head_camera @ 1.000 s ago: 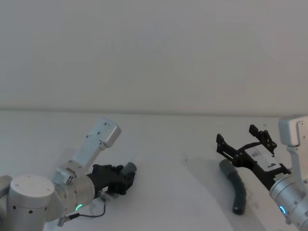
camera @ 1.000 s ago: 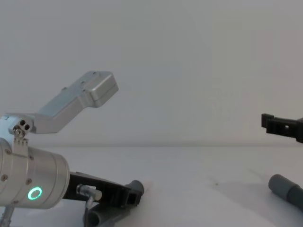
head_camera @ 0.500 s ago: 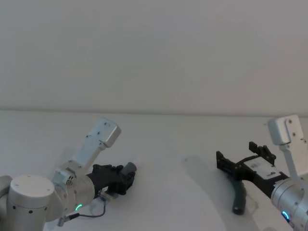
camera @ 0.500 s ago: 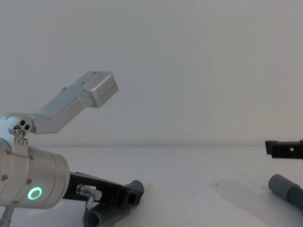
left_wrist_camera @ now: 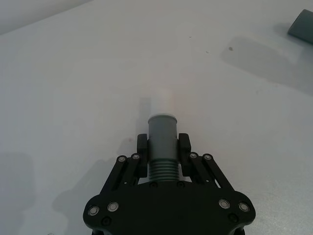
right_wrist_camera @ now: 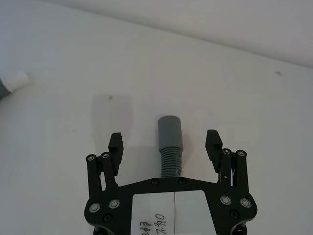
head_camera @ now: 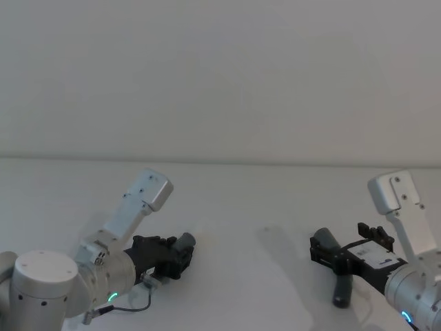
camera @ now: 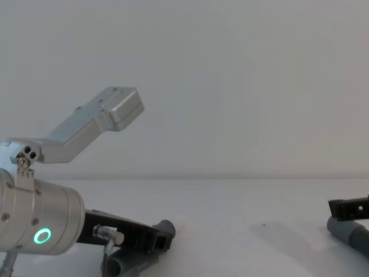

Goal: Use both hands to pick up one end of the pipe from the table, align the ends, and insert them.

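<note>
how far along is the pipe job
Done: left gripper is shut on the white-tipped end. In hand: right gripper, open, straddles the plain end lying on the table. To do: close on it, lift, align both ends and insert.

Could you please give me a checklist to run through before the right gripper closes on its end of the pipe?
1. Left gripper shut on the white-tipped cuff: ok.
2. Right gripper open, with one finger on either side of the plain cuff: ok.
3. Plain cuff roughly centred between those fingers: ok.
4. Right fingers low enough to grip the cuff rather than pass over it: cannot tell.
5. Two cuffs aligned for insertion: not ok, they are on opposite sides of the table.
</note>
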`<state>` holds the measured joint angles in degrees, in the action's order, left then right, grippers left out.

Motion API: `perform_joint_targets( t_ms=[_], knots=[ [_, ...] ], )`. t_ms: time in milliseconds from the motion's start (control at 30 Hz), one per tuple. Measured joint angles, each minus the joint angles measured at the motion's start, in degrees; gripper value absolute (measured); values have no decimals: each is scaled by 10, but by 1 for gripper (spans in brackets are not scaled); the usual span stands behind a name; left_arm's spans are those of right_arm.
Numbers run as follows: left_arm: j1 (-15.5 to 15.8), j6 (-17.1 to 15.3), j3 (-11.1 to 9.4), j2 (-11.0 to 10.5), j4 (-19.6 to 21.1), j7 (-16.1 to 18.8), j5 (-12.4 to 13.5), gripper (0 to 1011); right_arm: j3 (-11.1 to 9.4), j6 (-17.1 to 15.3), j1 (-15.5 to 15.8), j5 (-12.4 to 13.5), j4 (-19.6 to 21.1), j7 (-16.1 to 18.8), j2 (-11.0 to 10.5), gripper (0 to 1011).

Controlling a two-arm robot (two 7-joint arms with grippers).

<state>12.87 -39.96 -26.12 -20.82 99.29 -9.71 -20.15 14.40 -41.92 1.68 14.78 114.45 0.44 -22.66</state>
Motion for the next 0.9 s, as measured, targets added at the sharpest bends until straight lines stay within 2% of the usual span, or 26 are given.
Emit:
perform_joint_targets(
  t_ms=[333, 900],
  knots=[
    [0, 0, 0, 0, 0, 0, 0, 355, 5, -29, -4, -7, -4, -4, 2, 1001],
    [0, 0, 0, 0, 0, 0, 0, 355, 3, -36, -9, -10, -33, 6, 8, 1001]
  ],
)
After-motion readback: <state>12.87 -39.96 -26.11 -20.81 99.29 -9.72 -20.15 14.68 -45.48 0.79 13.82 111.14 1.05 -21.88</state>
